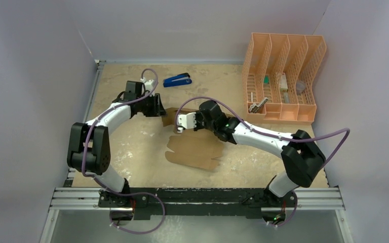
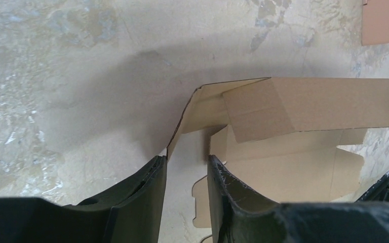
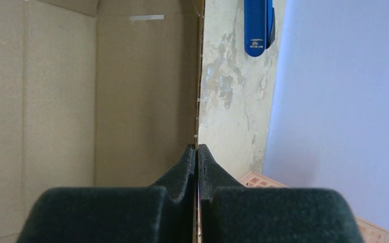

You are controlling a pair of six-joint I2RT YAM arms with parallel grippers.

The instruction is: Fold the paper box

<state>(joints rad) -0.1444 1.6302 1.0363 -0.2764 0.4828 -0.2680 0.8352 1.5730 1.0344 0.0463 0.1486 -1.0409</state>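
The paper box (image 1: 195,149) is a brown die-cut cardboard sheet in the middle of the table, with its far panel raised upright. My right gripper (image 1: 179,123) is shut on the top edge of that raised panel (image 3: 131,91), with the card pinched between the pads at the gripper's tip (image 3: 197,148). My left gripper (image 1: 163,107) is at the panel's far-left end. In the left wrist view it (image 2: 186,159) is open, and a bent end flap (image 2: 202,109) of the box (image 2: 309,106) touches the tip of the left finger (image 2: 157,167).
A blue stapler (image 1: 177,80) lies at the back, also in the right wrist view (image 3: 258,25). A peach-orange mesh file organizer (image 1: 283,76) stands at the back right. Lavender walls enclose the table on three sides.
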